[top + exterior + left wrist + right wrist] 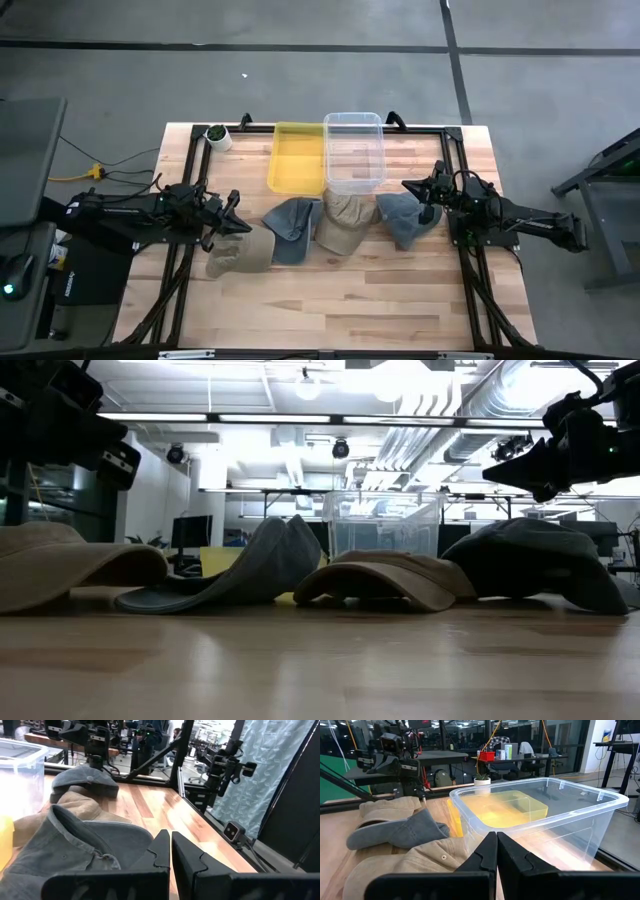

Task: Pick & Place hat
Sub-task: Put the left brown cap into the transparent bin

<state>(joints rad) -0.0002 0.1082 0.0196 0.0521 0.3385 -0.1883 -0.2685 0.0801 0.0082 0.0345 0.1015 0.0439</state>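
Note:
Several caps lie in a row across the middle of the wooden table, each resting on its brim and crown edge: a tan hat [240, 252] at the left, a blue-grey hat [292, 225], a second tan hat [345, 225] and a dark grey hat [405, 220]. Behind them stand a yellow bin [297, 158] and a clear plastic bin [354, 150]. My left gripper [238, 212] hovers shut and level above the table, just left of the blue-grey hat [75, 850]. My right gripper [410, 187] hovers shut beside the dark grey hat, pointing at the clear bin [545, 815].
A small potted plant [217, 135] stands at the far left corner. Black frame rails [190, 190] run along the table's left, right and far sides. Bare wood [330, 300] stretches along the near half of the table.

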